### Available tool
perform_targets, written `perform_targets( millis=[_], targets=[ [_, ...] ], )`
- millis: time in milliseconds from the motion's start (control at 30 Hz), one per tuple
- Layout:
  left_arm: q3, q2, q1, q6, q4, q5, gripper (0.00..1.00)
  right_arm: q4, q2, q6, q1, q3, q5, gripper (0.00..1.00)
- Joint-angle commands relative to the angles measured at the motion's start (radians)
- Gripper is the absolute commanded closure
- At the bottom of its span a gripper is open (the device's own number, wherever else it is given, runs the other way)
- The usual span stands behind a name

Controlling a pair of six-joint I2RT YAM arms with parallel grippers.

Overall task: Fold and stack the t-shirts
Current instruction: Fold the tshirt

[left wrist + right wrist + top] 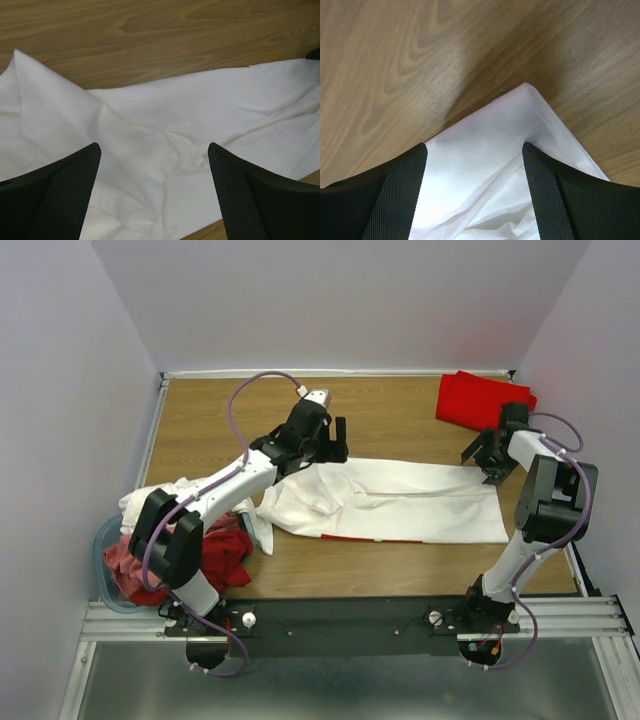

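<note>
Wooden table (pixel 400 570), walled on 3 sides. 1 red shirt (pixel 482 400) lies folded at the far right, apparently the start of the stack. 1 white shirt (pixel 400 502) lies across the middle as a long band, rumpled at its left end, seemingly part-folded. Left gripper (pixel 155 165) hovers over that rumpled end, jaws wide, holding nothing. Right gripper (pixel 475 165) stands over the band's far right corner, jaws likewise spread and empty. A heap (pixel 225 552) of red, pink and white shirts waits at the tub (pixel 103 560), near left. Judged early: most folding remains.
</note>
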Motion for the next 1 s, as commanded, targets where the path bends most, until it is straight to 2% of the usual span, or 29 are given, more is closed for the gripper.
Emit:
perform_targets(
  millis=[0,300,733,967],
  targets=[
    [0.011,-0.054,0.021,0.019,-0.035,0.013,0.04,0.033,-0.009,-0.037,0.003,0.032,-0.057,0.16],
    [-0.102,-0.148,0.038,0.001,-0.023,0.024,0.04,0.027,-0.192,-0.080,0.014,-0.049,-0.192,0.16],
    [-0.171,-0.226,0.038,-0.014,-0.032,0.022,0.04,0.040,-0.040,-0.126,0.063,-0.054,-0.247,0.16],
    [-0.199,-0.277,0.039,-0.013,-0.057,0.011,0.04,0.037,-0.075,-0.131,0.074,-0.085,-0.217,0.16]
  ],
)
